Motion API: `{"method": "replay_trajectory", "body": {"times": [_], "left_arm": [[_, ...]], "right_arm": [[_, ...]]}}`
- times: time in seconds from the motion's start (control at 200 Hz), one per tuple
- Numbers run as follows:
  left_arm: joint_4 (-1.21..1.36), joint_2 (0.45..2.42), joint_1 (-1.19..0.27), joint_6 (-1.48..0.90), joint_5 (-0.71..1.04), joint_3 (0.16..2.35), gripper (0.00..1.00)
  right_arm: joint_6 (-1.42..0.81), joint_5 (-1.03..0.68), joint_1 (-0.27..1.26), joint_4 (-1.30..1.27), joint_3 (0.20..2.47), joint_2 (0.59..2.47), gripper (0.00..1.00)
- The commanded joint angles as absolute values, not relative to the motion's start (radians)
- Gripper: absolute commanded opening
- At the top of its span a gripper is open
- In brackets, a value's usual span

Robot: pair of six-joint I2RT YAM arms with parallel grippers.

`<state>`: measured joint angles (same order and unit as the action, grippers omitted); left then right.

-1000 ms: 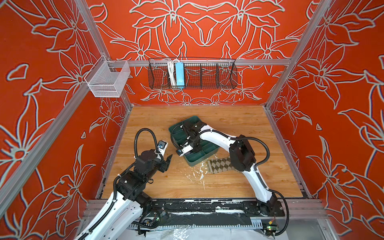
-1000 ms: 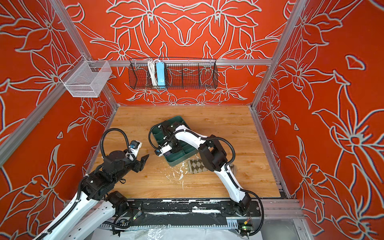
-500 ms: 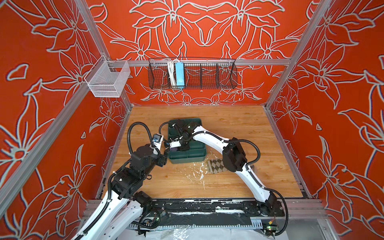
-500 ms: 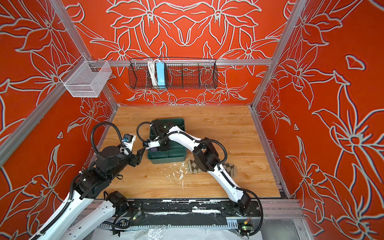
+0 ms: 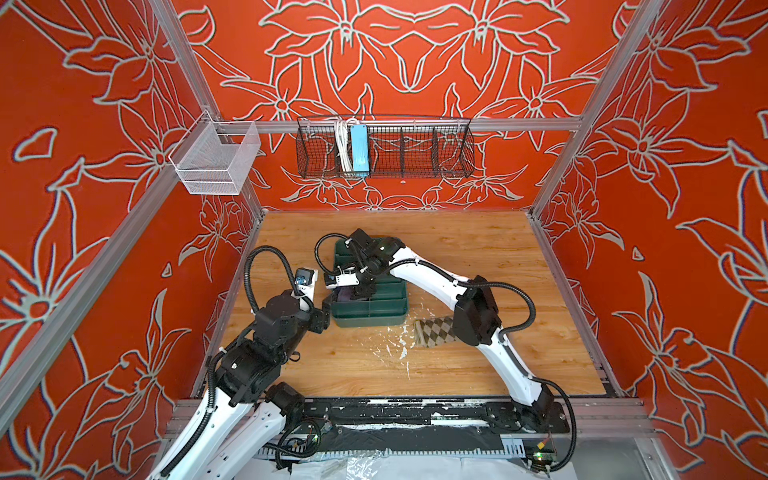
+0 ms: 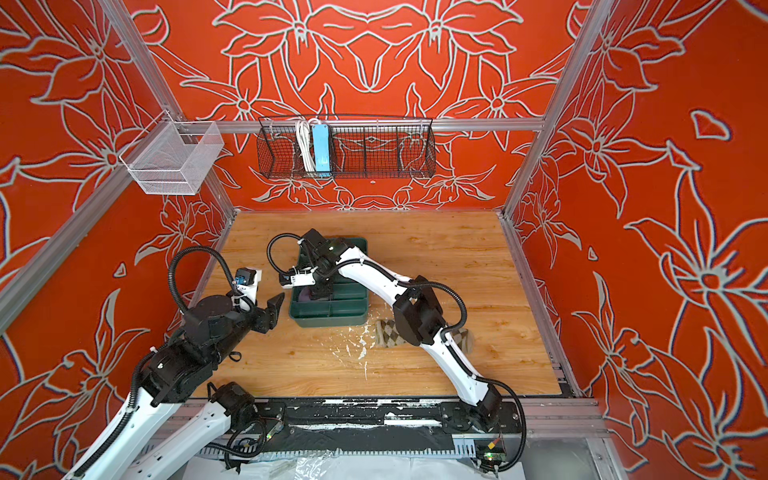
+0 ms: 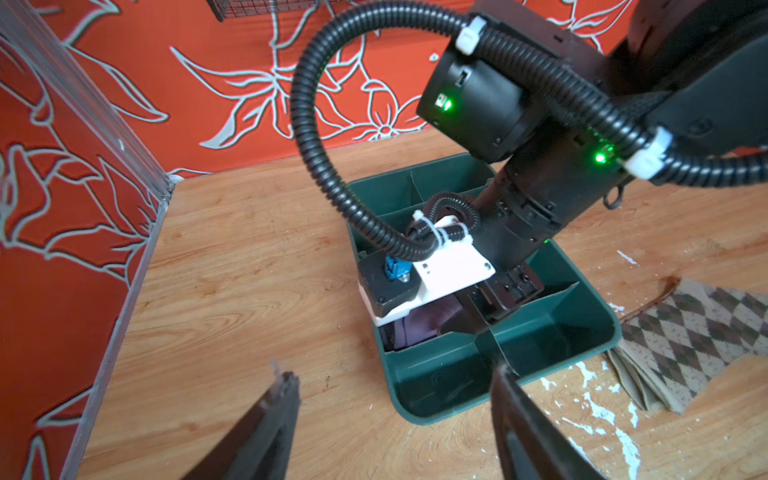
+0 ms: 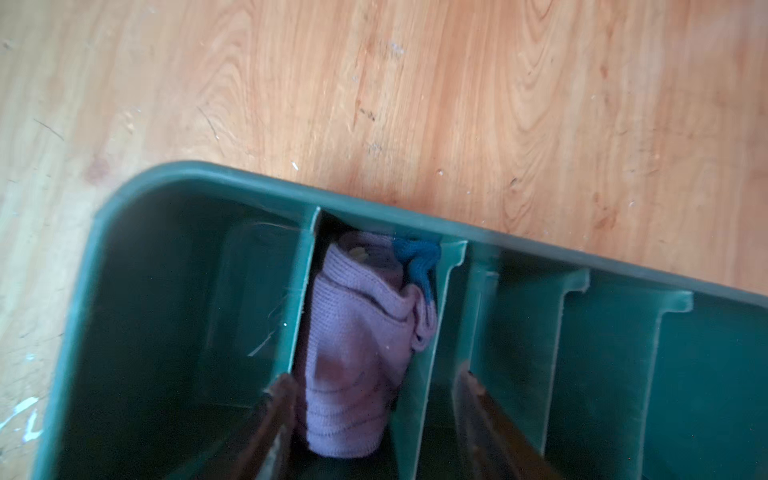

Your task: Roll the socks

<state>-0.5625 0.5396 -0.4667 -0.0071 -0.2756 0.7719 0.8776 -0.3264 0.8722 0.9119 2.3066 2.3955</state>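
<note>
- We see our right gripper [image 8: 374,419] spread open over the rolled purple sock [image 8: 357,345], inside a green divided tray [image 5: 370,318] slot.
- Our left gripper [image 7: 395,415] hangs open, empty, beside the tray's left edge.
- The argyle sock [image 5: 434,332] lies flat on the tabletop [image 5: 478,365].

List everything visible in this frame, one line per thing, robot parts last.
purple sock: 1, purple with blue tip, rolled, in a narrow compartment of the green tray
argyle sock: 1, beige-brown, flat on the table beside the tray
green tray: 1, dark green, divided, mid-table
black wire basket: 1, back wall, holds a blue power strip
white mesh basket: 1, left rail
left tool: open, beside the tray
right tool: open, over the purple sock
</note>
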Motion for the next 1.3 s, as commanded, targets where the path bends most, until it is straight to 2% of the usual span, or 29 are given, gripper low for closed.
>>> {"method": "replay_trajectory", "body": {"times": [0.0, 0.065, 0.185, 0.275, 0.365, 0.43, 0.49, 0.515, 0.535, 0.55, 0.656, 0.731, 0.786, 0.836, 1.021, 1.166, 1.296], "left_arm": [[-0.587, 0.522, -0.468, -0.006, -0.311, 0.802, 0.72], [-0.590, 0.517, -0.468, 0.008, -0.321, 0.814, 0.73], [-0.584, 0.511, -0.468, -0.010, -0.339, 0.851, 0.88], [-0.600, 0.505, -0.468, -0.055, -0.346, 0.905, 0.97], [-0.630, 0.512, -0.468, -0.099, -0.327, 0.972, 0.97], [-0.637, 0.522, -0.468, -0.126, -0.274, 1.013, 0.98], [-0.624, 0.527, -0.468, -0.174, -0.219, 1.031, 0.98], [-0.617, 0.528, -0.468, -0.190, -0.187, 1.036, 0.98], [-0.609, 0.528, -0.468, -0.200, -0.165, 1.038, 0.99], [-0.601, 0.528, -0.468, -0.212, -0.156, 1.036, 0.99], [-0.527, 0.533, -0.468, -0.356, -0.125, 1.001, 0.95], [-0.578, 0.599, -0.469, -0.492, -0.152, 1.029, 0.92], [-0.619, 0.674, -0.468, -0.552, -0.123, 1.061, 0.91], [-0.653, 0.750, -0.469, -0.591, -0.091, 1.093, 0.91], [-0.713, 1.034, -0.472, -0.744, -0.047, 1.168, 0.87], [-0.709, 1.237, -0.544, -0.824, -0.108, 1.231, 0.84], [-0.759, 1.472, -0.648, -0.838, -0.162, 1.389, 0.84]], "right_arm": [[0.855, -0.369, 0.877, 0.896, 2.271, 2.308, 0.66], [0.841, -0.362, 0.877, 0.855, 2.225, 2.250, 0.66], [0.737, -0.322, 0.870, 0.666, 2.065, 2.075, 0.65], [0.575, -0.189, 0.870, 0.460, 1.901, 1.913, 0.65], [0.389, -0.012, 0.871, 0.324, 1.746, 1.757, 0.69], [0.207, 0.131, 0.870, 0.293, 1.654, 1.649, 0.78], [0.076, 0.212, 0.870, 0.298, 1.577, 1.546, 0.79], [0.021, 0.235, 0.870, 0.304, 1.534, 1.500, 0.86], [-0.028, 0.262, 0.869, 0.303, 1.497, 1.459, 0.95], [-0.065, 0.276, 0.869, 0.304, 1.466, 1.429, 0.97], [-0.255, 0.305, 0.856, 0.131, 1.163, 1.194, 0.98], [-0.388, 0.384, 0.850, 0.009, 0.939, 1.033, 0.98], [-0.482, 0.422, 0.836, 0.011, 0.831, 0.932, 0.98], [-0.495, 0.383, 0.809, 0.061, 0.791, 0.869, 0.98], [-0.523, 0.334, 0.738, 0.301, 0.788, 0.830, 0.98], [-0.602, 0.211, 0.630, 0.556, 0.893, 0.982, 0.98], [-0.635, 0.153, 0.586, 0.750, 1.014, 1.116, 0.98]]}}
